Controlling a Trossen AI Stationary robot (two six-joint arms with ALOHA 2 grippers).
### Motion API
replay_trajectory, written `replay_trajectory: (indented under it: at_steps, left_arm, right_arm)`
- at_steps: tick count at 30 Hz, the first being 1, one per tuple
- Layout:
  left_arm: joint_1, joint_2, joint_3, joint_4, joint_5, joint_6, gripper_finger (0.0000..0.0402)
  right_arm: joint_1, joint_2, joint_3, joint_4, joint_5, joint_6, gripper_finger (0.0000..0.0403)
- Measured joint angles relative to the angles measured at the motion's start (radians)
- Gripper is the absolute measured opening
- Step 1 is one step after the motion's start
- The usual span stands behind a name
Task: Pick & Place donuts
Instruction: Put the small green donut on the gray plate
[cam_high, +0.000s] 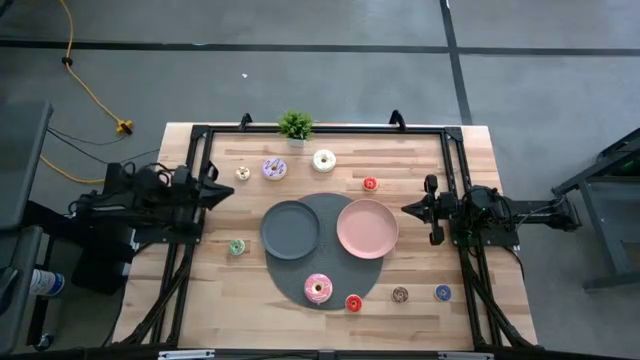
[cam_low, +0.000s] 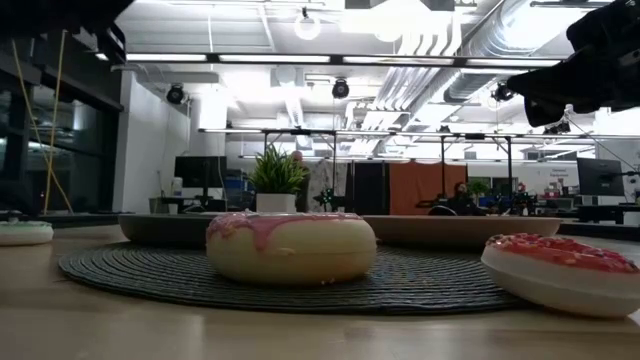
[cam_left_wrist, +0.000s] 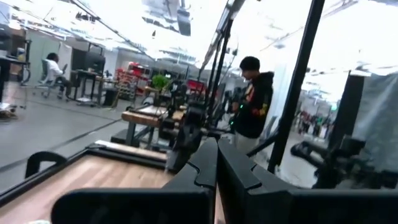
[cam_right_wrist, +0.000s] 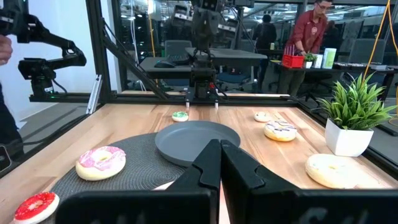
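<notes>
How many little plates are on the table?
2. The grey plate and the pink plate sit side by side on the dark round mat, grey nearer the left arm, pink nearer the right. None looks hidden.

grey plate (cam_high: 290, 229), pink plate (cam_high: 367, 228), dark mat (cam_high: 334, 283), potted plant (cam_high: 295, 126)

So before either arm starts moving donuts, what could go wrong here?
The pink donut sits on the mat's edge beside a red one; a grab might nudge both. The white donut lies close to the plant, which could tip. The left gripper and right gripper are shut and must open first.
</notes>
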Motion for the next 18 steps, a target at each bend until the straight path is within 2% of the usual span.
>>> replay_trajectory:
  at_steps: [5, 10, 14, 18]
  left_arm:
    - [0.0, 0.004, 0.035, -0.008, 0.001, -0.011, 0.0]
    - [0.0, 0.027, 0.078, -0.032, -0.064, -0.019, 0.0]
    - [0.0, 0.104, 0.159, -0.133, -0.178, 0.01, 0.0001]
    - [0.0, 0.236, 0.299, -0.244, -0.295, 0.044, 0.0015]
  right_arm:
    - [0.0, 0.0, 0.0, 0.0, 0.0, 0.0, 0.0]
    - [0.0, 0.0, 0.0, 0.0, 0.0, 0.0, 0.0]
    - [0.0, 0.0, 0.0, 0.0, 0.0, 0.0, 0.0]
    - [0.0, 0.0, 0.0, 0.0, 0.0, 0.0, 0.0]
